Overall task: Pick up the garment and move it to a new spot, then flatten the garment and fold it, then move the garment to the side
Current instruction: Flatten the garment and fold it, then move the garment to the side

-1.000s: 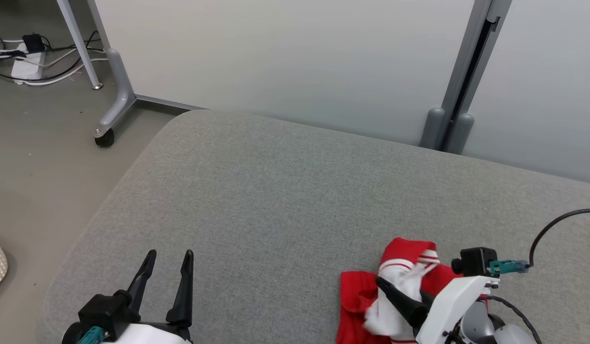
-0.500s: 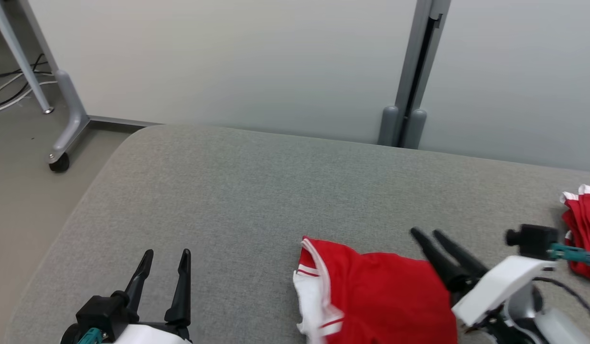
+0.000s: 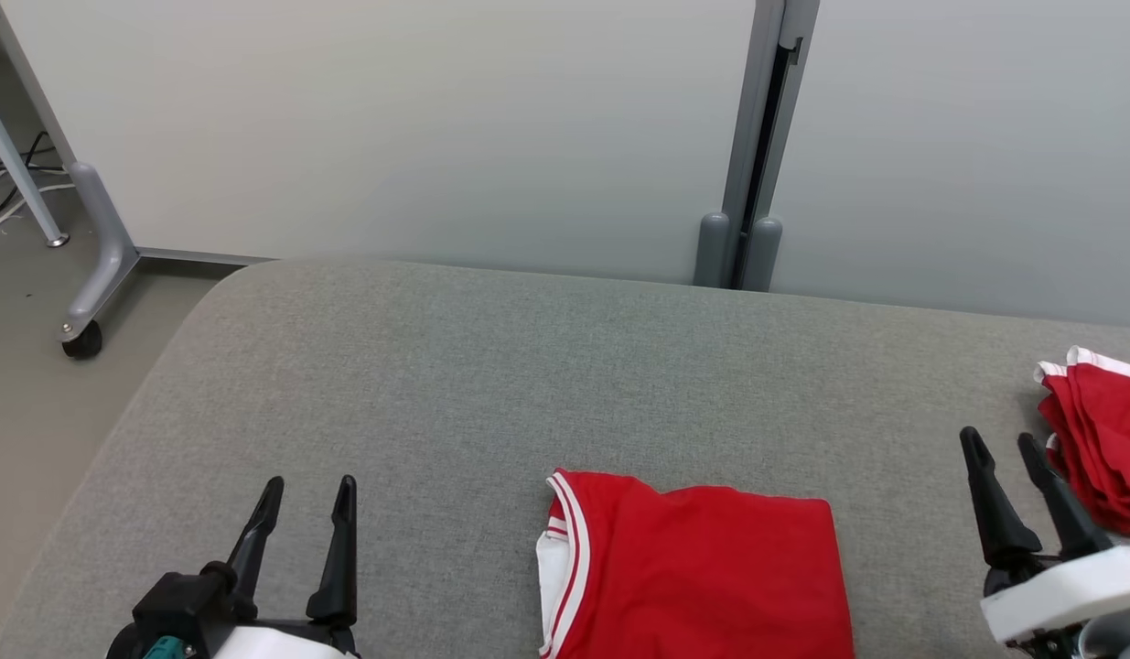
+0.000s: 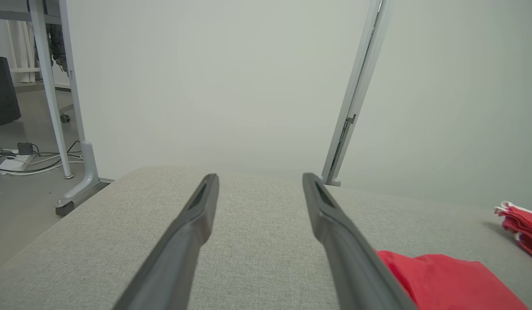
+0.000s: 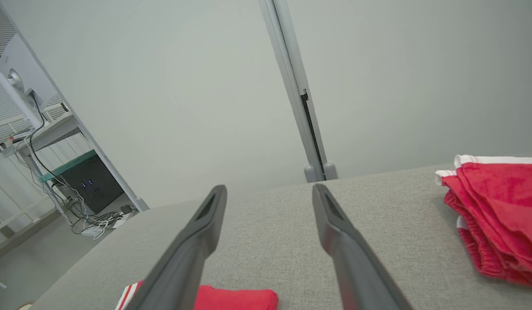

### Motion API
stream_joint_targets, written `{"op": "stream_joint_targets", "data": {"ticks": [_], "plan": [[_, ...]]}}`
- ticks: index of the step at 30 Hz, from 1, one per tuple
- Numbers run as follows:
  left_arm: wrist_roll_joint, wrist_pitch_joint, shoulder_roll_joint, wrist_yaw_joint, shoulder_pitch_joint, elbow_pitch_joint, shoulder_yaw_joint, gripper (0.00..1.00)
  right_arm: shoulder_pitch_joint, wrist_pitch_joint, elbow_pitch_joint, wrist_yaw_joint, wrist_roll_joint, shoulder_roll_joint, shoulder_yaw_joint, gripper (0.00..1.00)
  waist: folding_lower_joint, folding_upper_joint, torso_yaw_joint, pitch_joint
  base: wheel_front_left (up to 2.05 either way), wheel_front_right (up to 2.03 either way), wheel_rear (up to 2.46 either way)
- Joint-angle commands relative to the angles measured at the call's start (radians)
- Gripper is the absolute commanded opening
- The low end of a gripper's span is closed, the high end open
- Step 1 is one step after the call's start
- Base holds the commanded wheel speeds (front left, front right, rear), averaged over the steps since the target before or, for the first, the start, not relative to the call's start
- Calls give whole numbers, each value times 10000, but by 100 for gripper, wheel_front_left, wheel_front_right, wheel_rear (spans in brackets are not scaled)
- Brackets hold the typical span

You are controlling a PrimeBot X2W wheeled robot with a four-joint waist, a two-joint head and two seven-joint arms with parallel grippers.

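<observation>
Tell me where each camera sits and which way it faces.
Head view: on the head, looking forward and down at the grey cushion; left gripper and right gripper at the lower corners.
Left wrist view: on the left wrist, facing along its two fingers across the cushion to the wall.
Right wrist view: on the right wrist, facing likewise past its fingers.
Shared: all show the folded garment and the red pile.

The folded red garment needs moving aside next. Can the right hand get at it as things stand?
Probably yes. The right hand is open and empty, just right of the folded red garment, with only bare grey cushion between them. The red pile lies on its far side.
</observation>
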Motion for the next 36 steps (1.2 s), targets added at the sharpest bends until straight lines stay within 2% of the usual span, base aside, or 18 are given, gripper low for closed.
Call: {"op": "stream_joint_targets", "data": {"ticks": [1,9,16,29,36], "plan": [[96,-42,66,19,79,-66,108,100,191,-292,23,9,-375,35,-162,100,0,0,-43,-39,0,0,0],[393,-101,-5,-36,257,-58,335,100,1036,-842,-148,7,-2258,804,-1149,100,0,0,-489,-56,0,0,0],[997,-106,-317,-203,456,253,737,100,1232,-907,-260,7,-3533,1204,-1218,100,0,0,-937,-31,0,0,0],[2106,-109,-894,-725,547,447,1535,100,1157,-910,-382,7,-4065,1342,-1221,100,0,0,-1091,1,0,0,0],[2327,-109,-1134,-1000,497,527,1719,100,980,-648,-23,7,-3857,1407,-849,100,0,0,-1000,47,0,0,0]]}}
